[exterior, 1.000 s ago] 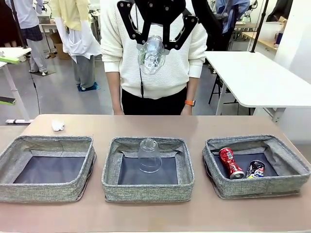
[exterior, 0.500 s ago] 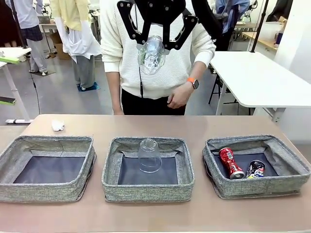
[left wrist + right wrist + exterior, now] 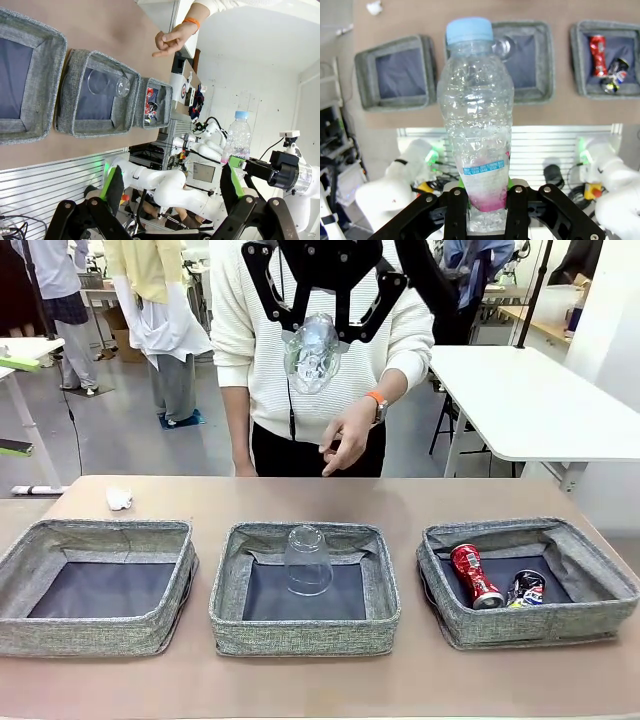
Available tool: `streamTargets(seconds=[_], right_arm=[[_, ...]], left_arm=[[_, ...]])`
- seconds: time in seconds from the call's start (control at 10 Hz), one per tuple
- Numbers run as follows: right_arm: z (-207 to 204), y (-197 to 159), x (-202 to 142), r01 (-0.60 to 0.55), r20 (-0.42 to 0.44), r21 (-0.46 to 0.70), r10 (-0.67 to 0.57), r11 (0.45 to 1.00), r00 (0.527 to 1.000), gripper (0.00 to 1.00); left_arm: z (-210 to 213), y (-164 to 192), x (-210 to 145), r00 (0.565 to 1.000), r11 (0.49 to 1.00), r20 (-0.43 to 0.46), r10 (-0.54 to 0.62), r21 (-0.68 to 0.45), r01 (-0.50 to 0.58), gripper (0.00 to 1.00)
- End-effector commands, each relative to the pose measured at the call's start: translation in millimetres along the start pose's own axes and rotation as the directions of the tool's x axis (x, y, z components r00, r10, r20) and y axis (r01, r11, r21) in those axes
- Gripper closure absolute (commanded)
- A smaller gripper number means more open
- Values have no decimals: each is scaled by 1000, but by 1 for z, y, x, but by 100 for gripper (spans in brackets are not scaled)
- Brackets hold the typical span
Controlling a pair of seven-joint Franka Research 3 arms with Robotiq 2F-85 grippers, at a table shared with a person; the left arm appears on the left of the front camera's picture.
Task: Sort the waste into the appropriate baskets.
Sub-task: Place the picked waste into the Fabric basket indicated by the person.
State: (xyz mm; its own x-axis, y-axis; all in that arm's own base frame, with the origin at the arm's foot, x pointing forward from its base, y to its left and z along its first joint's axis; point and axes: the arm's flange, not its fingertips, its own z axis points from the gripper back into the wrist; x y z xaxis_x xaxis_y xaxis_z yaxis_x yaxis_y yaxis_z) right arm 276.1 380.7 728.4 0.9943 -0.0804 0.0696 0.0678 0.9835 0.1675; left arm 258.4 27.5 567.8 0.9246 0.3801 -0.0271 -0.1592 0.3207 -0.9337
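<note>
Right tool (image 3: 318, 340) clamps clear bottle (image 3: 312, 355) at top centre of frame, high over the baskets (image 3: 300, 635). Left tool (image 3: 172, 185) jaws wide, empty. Paper wad (image 3: 119, 498) upper left on tabletop (image 3: 420, 502), near far edge; open strip behind baskets.

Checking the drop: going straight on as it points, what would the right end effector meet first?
Its held bottle would probably reach the middle basket, near its rim, first; depth is unclear.

Grey woven-cloth baskets (image 3: 300, 635), matt brown table (image 3: 300, 685) — glossy clear plastic bottle (image 3: 476, 125)
</note>
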Motion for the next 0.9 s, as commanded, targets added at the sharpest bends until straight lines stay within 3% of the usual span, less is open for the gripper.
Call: streamTargets(seconds=[0.0, 0.6, 0.8], right_arm=[[-2, -2, -4, 7, -1, 8, -7, 1000, 1000, 78], [0, 0, 0, 0, 0, 0, 0, 1000, 1000, 78], [-54, -45, 26, -18, -61, -49, 15, 999, 998, 78]], left_arm=[[2, 1, 0, 1000, 1000, -6, -19, -2, 19, 0], [2, 1, 0, 1000, 1000, -6, -19, -2, 19, 0], [2, 1, 0, 1000, 1000, -6, -19, -2, 19, 0]])
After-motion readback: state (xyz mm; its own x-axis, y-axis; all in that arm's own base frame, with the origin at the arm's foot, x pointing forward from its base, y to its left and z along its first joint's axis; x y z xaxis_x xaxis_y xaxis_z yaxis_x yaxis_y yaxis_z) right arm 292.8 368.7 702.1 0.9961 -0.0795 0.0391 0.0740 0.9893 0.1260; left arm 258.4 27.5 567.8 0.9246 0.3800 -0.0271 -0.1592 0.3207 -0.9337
